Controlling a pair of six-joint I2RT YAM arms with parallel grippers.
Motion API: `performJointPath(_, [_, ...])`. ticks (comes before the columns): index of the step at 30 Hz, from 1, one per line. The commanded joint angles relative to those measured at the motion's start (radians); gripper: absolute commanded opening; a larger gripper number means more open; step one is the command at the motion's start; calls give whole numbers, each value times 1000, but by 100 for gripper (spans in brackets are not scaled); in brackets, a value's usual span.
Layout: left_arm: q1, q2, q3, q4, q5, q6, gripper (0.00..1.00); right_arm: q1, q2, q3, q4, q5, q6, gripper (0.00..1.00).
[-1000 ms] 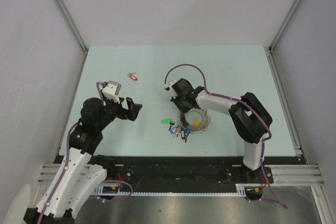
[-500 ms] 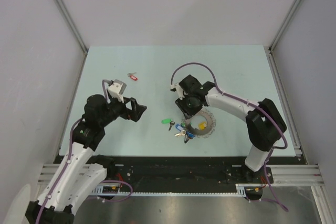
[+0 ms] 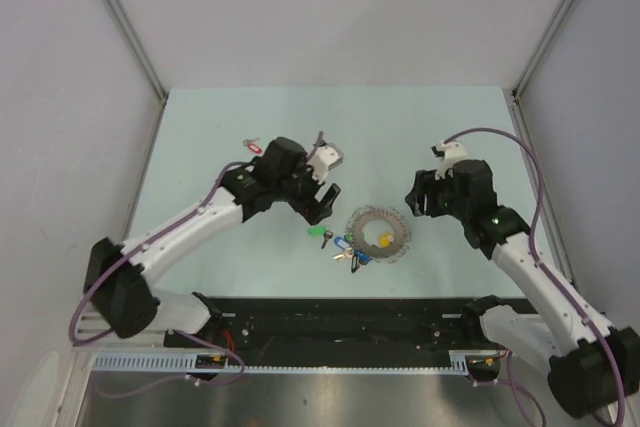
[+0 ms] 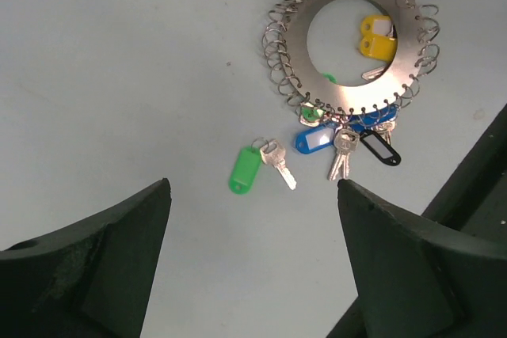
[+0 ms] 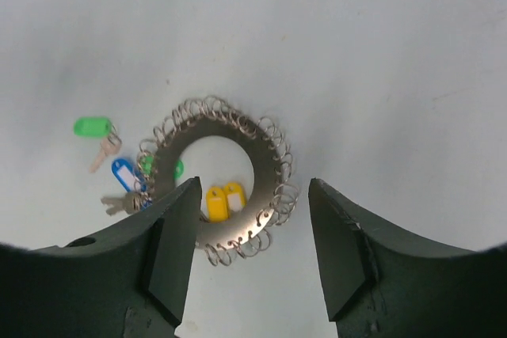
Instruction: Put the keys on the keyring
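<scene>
The keyring (image 3: 378, 232), a flat silvery hoop edged with small wire loops, lies flat on the pale table (image 3: 200, 117) near its front edge, roughly between the two arms. In the left wrist view the keyring (image 4: 348, 94) sits up and to the right, with two yellow tags (image 4: 377, 36) resting inside its hole and a blue tag (image 4: 313, 140) and a black tag (image 4: 380, 149) hanging with their keys at its lower rim. A green-tagged key (image 4: 247, 169) lies loose on the table just left of that cluster, close to the hoop but not touching it. From above, the same green-tagged key (image 3: 320, 231) shows just left of the hoop. A red-tagged key (image 3: 253, 146) lies well apart, farther back and to the left, beside the left arm's forearm. The left gripper (image 3: 326, 203) reaches in from the left and hangs above the table just behind the green-tagged key. Its jaws are spread wide and hold nothing, and the dark fingers (image 4: 95, 275) frame the key from each side in its own camera. The right gripper (image 3: 413, 197) hangs just to the right of and behind the hoop. It is likewise spread apart and empty. In its wrist view the keyring (image 5: 265, 168) lies below the gap between its fingers (image 5: 158, 275), with the green-tagged key (image 5: 93, 127) off to the left.
</scene>
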Motion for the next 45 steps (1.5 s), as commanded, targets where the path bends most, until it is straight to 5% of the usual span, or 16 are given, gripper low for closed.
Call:
performJointPath(1, [-58, 234, 188, -117, -7, 170, 88, -34, -150, -105, 195, 42, 89, 63])
performJointPath(15, [-117, 604, 413, -119, 100, 498, 61, -50, -407, -239, 300, 114, 126, 65])
performJointPath(24, [-101, 627, 343, -25, 226, 696, 54, -50, -441, -248, 298, 84, 127, 65])
performJointPath(45, [-74, 716, 347, -45, 347, 776, 37, -48, -450, -250, 293, 85, 120, 65])
